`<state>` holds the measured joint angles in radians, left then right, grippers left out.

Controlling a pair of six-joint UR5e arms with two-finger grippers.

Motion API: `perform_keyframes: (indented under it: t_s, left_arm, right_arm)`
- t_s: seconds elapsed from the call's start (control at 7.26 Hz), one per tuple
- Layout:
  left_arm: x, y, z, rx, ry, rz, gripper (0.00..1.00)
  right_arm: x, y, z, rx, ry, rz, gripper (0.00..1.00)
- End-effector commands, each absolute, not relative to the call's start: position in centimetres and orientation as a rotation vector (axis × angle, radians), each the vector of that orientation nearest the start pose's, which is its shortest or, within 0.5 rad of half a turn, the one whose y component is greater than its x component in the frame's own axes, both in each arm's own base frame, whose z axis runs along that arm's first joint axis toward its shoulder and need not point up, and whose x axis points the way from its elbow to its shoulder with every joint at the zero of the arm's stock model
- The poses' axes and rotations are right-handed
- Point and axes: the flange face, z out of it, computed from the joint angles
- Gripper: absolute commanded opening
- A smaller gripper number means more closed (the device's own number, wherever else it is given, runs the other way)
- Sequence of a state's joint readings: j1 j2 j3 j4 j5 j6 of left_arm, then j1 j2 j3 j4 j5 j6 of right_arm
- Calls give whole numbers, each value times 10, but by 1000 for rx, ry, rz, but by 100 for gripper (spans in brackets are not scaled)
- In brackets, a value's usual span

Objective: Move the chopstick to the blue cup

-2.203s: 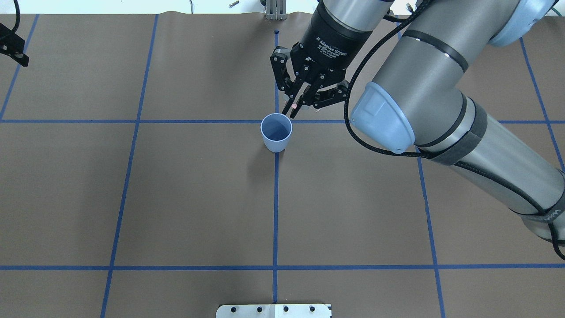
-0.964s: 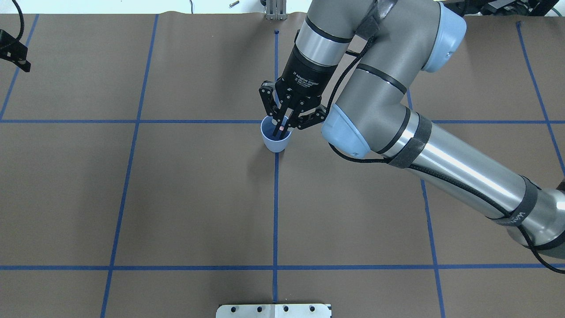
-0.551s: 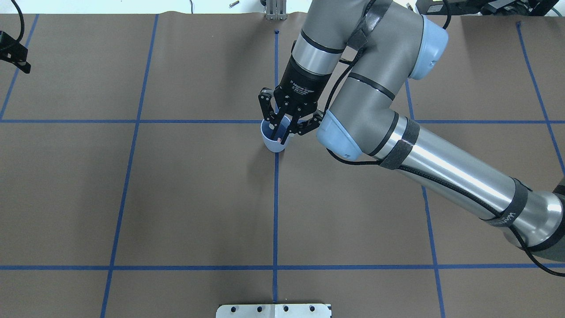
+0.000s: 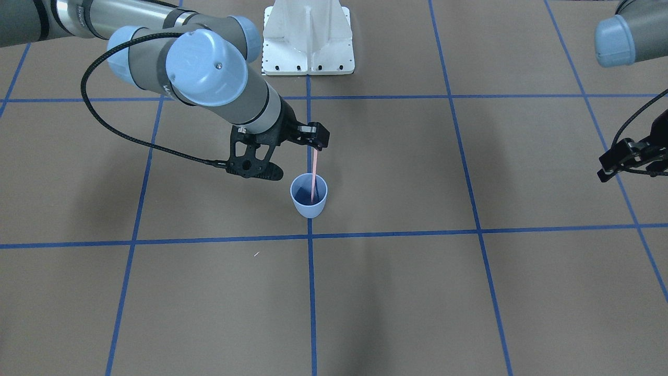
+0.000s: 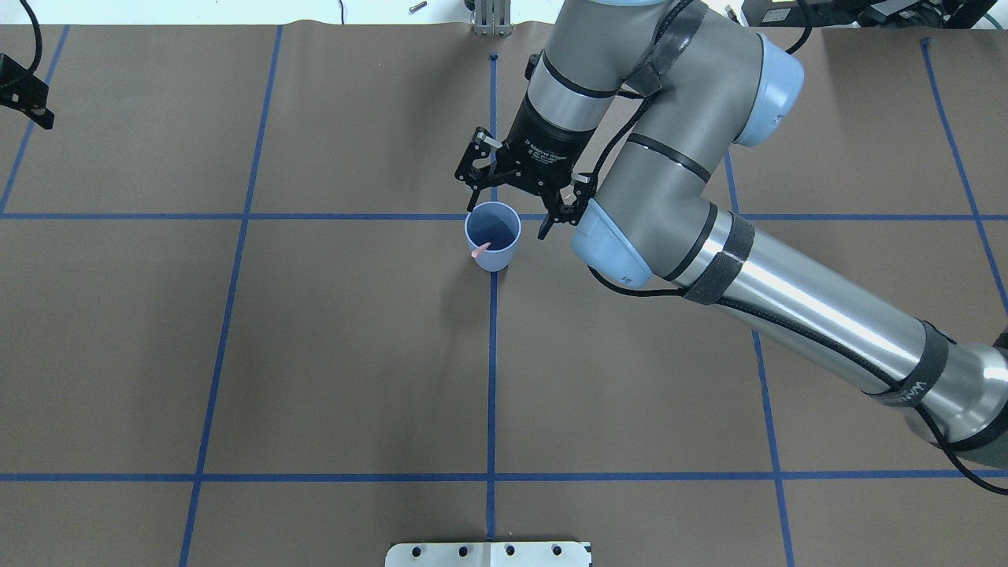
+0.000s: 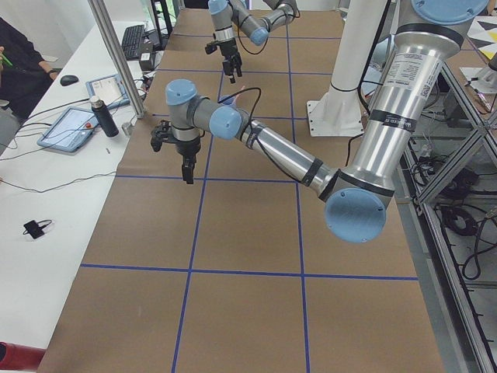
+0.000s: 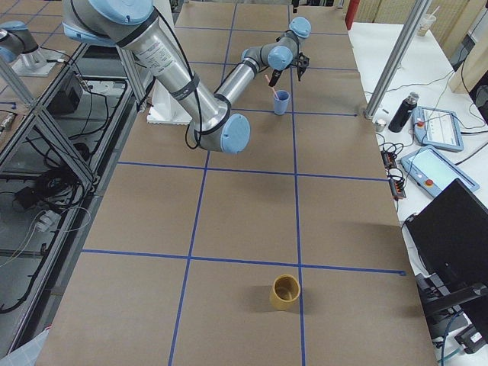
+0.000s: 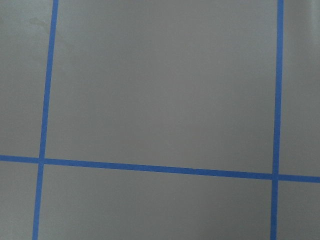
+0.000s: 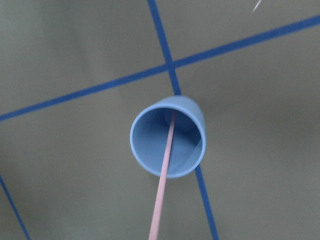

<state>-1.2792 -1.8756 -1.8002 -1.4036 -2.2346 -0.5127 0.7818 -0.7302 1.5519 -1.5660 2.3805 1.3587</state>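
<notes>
the chopstick [image 4: 314, 177] stands inside the blue cup [image 4: 308, 210], lower end down on the dark floor of the cup and shaft leaning against the rim, so the cup wall alone looks to be carrying it. the right claw [image 4: 298, 159] hangs just above the cup with its fingers spread wide apart and nothing clamped between them. in the front view the stick's top comes up close to one finger [image 4: 318, 142], though whether the two touch cannot be told. the right wrist view looks straight down the pink shaft into the cup and no finger shows in it, which fits an opened grip. the claw sits over the mouth of the cup because that is where a long thin stick has to be let go if it is to drop in upright rather than tip out. the cup stands upright on the brown worktop [image 5: 354, 354] at a crossing of blue tape lines [image 5: 236, 216]. the left claw [image 4: 605, 169] is parked well apart at the worktop's edge, out of the way; whether its fingers are apart or together i cannot tell. the transfer looks done, and a straight lift would best avoid knocking the stick.
</notes>
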Motion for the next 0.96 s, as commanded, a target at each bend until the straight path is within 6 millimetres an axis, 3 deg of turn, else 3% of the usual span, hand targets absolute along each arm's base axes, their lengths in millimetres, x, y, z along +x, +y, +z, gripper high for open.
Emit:
perform_keyframes:
  t_s: [0.0, 0.28, 0.41, 0.69, 0.83]
  left_arm:
    - [96, -584, 407, 74, 733, -92, 99]
    - [81, -581, 411, 83, 728, -102, 99]
    - [66, -571, 426, 109, 717, -24, 99]
    - [-24, -543, 483, 159, 681, 63, 99]
    - [-50, -526, 508, 151, 672, 64, 99]
  right_arm:
    - [-358, -567, 204, -64, -988, 215, 100]
    - [-230, -595, 320, 135, -873, -11, 100]
    - [-168, -597, 380, 167, -818, -74, 100]
    - [-29, -567, 501, 176, -730, -134, 100]
    - [17, -540, 548, 187, -702, -204, 100]
